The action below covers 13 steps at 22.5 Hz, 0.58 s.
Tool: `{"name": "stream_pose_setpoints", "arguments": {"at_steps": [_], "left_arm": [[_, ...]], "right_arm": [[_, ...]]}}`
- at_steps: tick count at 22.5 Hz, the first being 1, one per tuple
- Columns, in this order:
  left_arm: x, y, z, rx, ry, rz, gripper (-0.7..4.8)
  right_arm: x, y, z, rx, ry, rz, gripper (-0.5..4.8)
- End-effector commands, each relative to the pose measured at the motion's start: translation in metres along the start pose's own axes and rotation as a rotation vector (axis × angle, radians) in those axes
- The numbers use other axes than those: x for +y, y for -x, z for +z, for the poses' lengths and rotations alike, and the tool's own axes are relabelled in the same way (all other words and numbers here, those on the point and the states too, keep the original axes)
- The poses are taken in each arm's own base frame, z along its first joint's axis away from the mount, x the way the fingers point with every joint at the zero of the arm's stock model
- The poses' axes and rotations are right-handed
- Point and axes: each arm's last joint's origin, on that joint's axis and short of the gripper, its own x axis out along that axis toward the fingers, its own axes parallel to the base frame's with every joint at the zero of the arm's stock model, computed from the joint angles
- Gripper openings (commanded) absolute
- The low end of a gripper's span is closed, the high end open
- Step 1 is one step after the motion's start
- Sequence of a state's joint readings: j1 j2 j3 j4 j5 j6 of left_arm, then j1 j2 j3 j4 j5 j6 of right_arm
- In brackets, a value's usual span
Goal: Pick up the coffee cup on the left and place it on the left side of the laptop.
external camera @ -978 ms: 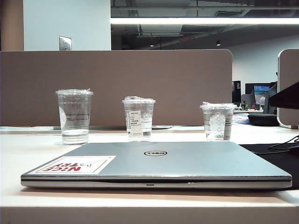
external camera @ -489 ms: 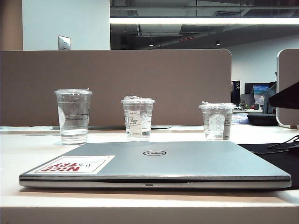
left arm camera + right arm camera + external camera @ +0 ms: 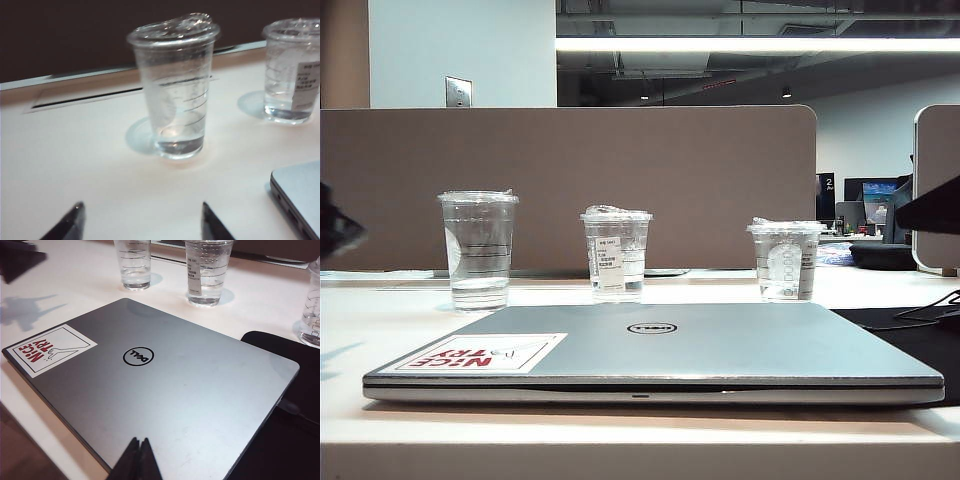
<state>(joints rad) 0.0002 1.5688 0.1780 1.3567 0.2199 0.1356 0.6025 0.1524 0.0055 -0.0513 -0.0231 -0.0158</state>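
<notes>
The coffee cup (image 3: 478, 250) is the tallest clear cup, with thin black lines and a little water, upright on the table behind the laptop's left corner. It also shows in the left wrist view as coffee cup (image 3: 175, 85) and in the right wrist view as coffee cup (image 3: 132, 262). The closed silver Dell laptop (image 3: 650, 350) lies in front with its "NICE TRY" sticker (image 3: 480, 353). My left gripper (image 3: 141, 212) is open and empty, short of the cup; it appears as a dark blur, left gripper (image 3: 335, 228), at the left edge. My right gripper (image 3: 140, 442) hangs shut over the laptop (image 3: 165, 390).
A shorter cup with a white label (image 3: 617, 253) stands mid-table, and another with a round logo (image 3: 786, 260) to the right. A black mat (image 3: 300, 385) lies beside the laptop's right side. A brown partition (image 3: 620, 180) runs behind the cups.
My left arm has come into the exterior view at the left edge, casting a shadow on the table. Cups, laptop and right gripper have not moved.
</notes>
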Motion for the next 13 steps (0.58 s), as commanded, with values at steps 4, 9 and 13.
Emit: {"name": "stream_pose_setpoints", "arguments": {"at_steps": [4,9,13], "left_arm": [[0.004,-0.062,-0.026,-0.013,0.027,-0.24,4.79],[0.01,-0.099,-0.04,-0.02,0.045,-0.251,4.79],[0.015,-0.128,-0.053,-0.023,0.041,-0.253,4.79]], "right_arm": [[0.0,0.0,0.0,-0.014,0.0,-0.001,-0.04],[0.0,0.0,0.0,-0.013,0.0,-0.001,-0.04],[0.0,0.0,0.0,-0.014,0.001,-0.001,-0.05]]}}
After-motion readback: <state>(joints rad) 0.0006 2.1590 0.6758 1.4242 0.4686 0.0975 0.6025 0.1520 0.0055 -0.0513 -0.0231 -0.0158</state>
